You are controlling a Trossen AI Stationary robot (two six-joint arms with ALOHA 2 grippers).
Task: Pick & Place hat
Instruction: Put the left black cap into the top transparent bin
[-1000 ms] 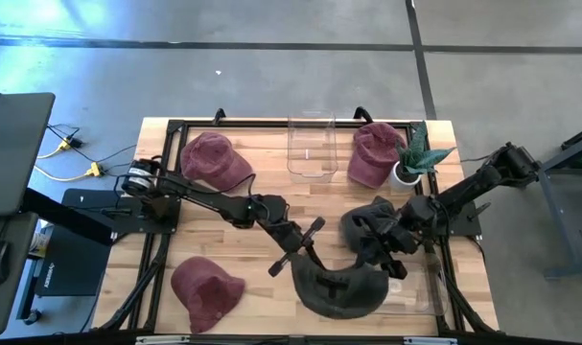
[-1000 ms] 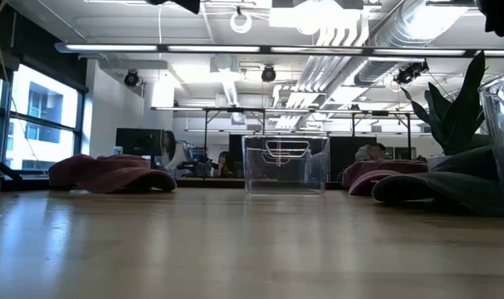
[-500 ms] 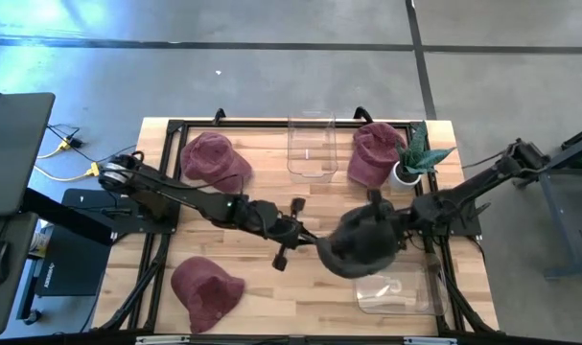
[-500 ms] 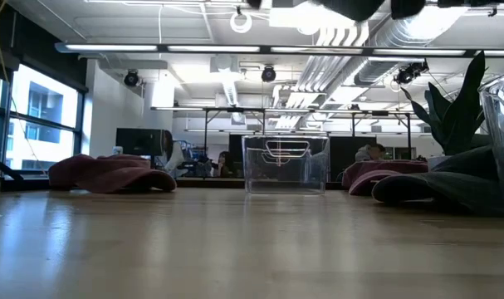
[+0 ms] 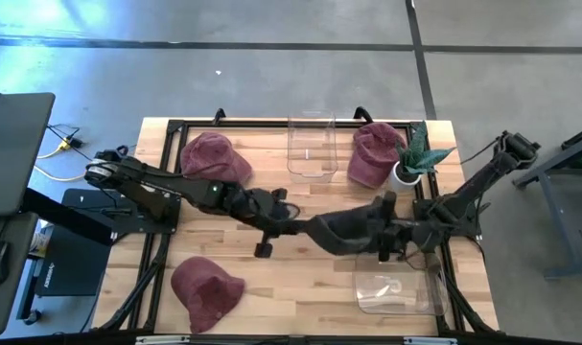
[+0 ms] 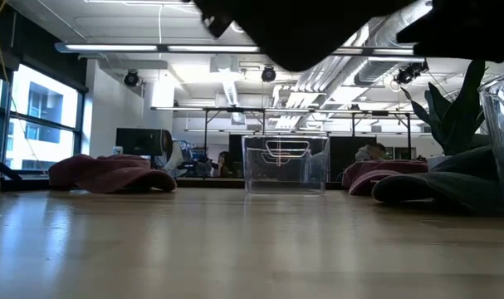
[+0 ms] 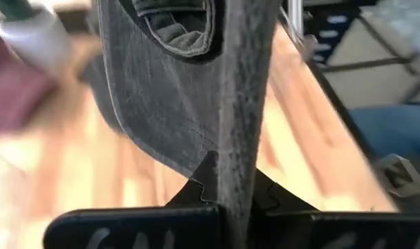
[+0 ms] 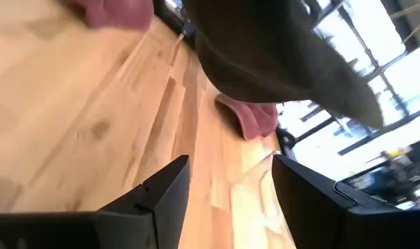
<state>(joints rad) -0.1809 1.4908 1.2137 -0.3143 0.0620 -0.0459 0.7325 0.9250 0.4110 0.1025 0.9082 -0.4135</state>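
Dark grey hat (image 5: 353,230) held above table centre, brim pinched on edge.

Open-plan office lab — ceiling ducts (image 6: 351,37), monitors (image 6: 139,141) behind the table (image 6: 235,249).

One camera hangs overhead, looking straight down on the whole table (image 5: 300,287). Another sits at table-top level, facing the room at twelve o'clock. Each wrist camera looks close past its own arm. All four share the dark hat (image 5: 353,230) held mid-table.
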